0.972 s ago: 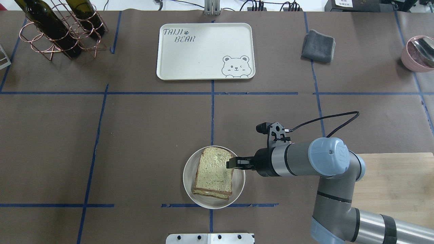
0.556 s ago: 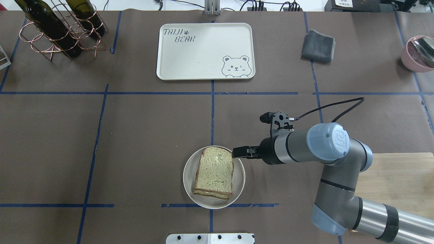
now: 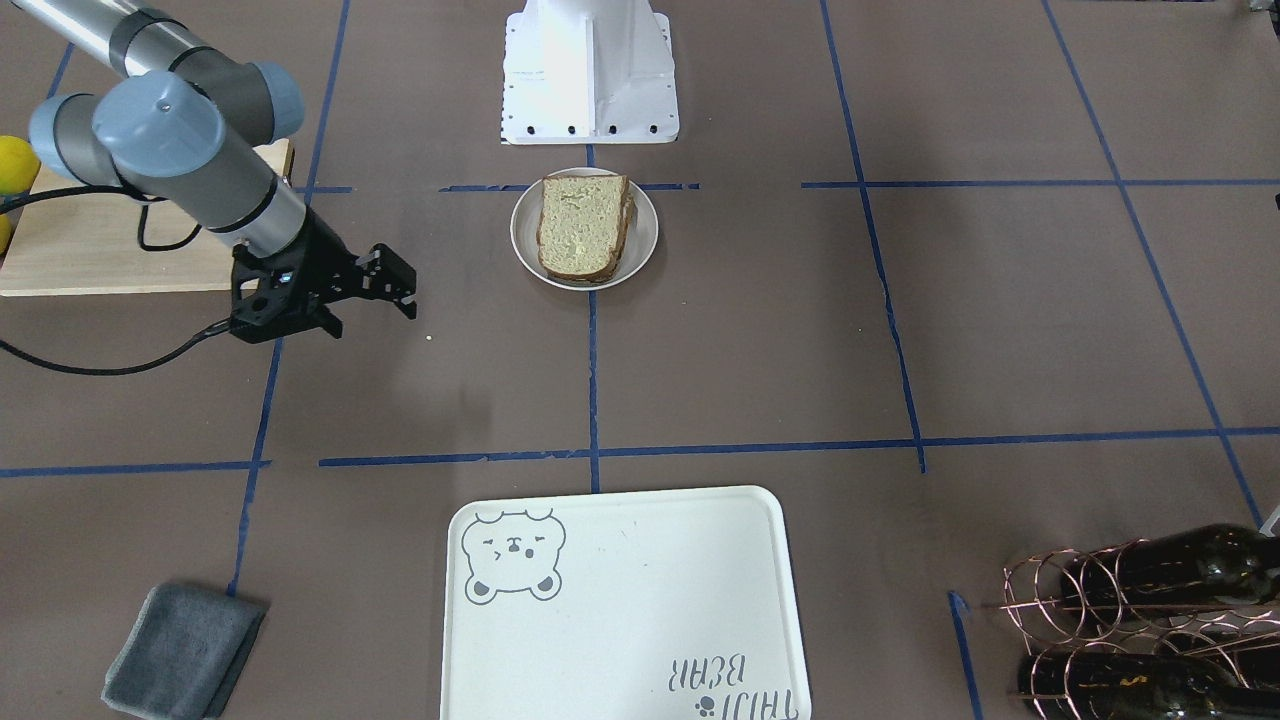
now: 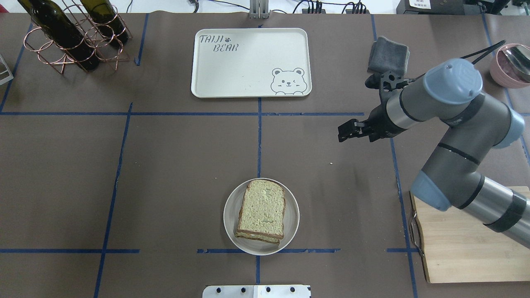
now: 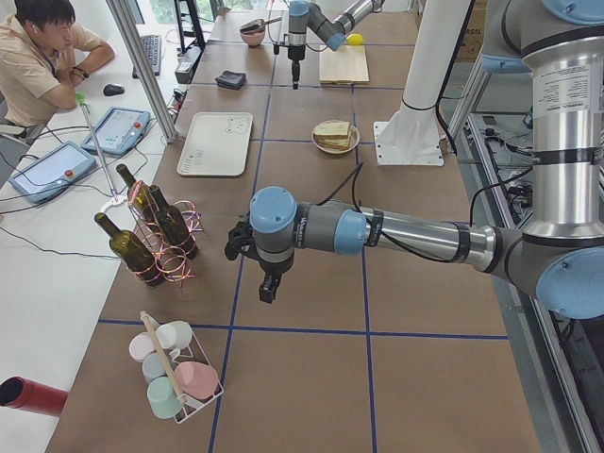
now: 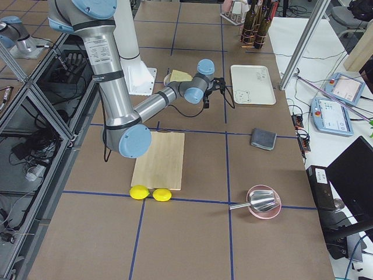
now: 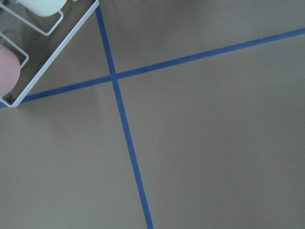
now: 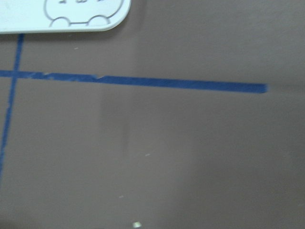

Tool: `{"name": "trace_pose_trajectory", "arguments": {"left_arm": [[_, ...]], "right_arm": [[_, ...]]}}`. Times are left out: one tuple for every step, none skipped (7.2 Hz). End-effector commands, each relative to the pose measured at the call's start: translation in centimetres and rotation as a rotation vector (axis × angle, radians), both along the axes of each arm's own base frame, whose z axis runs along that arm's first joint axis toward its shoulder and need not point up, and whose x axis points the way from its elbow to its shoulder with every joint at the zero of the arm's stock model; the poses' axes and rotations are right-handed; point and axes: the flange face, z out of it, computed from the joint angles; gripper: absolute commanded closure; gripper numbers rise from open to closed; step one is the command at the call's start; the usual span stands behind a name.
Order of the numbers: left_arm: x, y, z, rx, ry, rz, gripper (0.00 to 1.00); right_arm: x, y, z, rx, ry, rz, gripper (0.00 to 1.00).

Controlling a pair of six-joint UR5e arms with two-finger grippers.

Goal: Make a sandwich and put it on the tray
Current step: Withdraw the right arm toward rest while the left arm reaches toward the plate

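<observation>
Sandwich (image 4: 261,211) sits on the plate (image 4: 230,218), lower centre of the overhead frame, top slice slightly skewed over the bottom one. Filling not visible from here. Tray (image 4: 248,66) is upper centre, well apart from the plate, with nothing on it. Right gripper (image 4: 344,130) hangs over bare table right of centre, between the tray and the board (image 4: 463,248); fingers spread, holding nothing. Cloth (image 4: 388,56) is just behind its wrist. Left gripper (image 5: 267,286) shows only in the left side view, near the bottle rack (image 5: 156,236); can't tell whether its fingers are apart or together.
</observation>
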Motion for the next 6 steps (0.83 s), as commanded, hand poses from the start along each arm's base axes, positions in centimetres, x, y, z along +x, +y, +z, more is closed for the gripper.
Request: {"name": "trace_pose_trajectory", "arguments": {"left_arm": [[0.2,-1.9,-1.4,0.120,0.007,0.001,0.00],[1.2,-3.1,-0.2,0.168,0.015,0.022,0.00],[2.8,-3.6,-1.2,0.238,0.068,0.054,0.00],[3.6,-3.7,-2.5,0.249,0.103,0.042,0.00],[6.6,-3.7,-4.0,0.248,0.149,0.047,0.00],[12.1,-2.9,-6.3,0.321,0.181,0.100,0.00]], "right_arm": [[14.3,-4.4,13.0,0.081,0.176,-0.064,0.00],[22.6,-7.0,20.7,0.128,0.185,-0.152,0.00],[30.5,-8.3,26.8,0.154,0.199,-0.166,0.00],[35.5,-7.8,29.6,0.121,0.209,-0.142,0.00],[40.4,-7.2,30.1,0.092,0.219,-0.135,0.00],[44.1,-6.8,29.7,0.058,0.218,-0.116,0.00]]}}
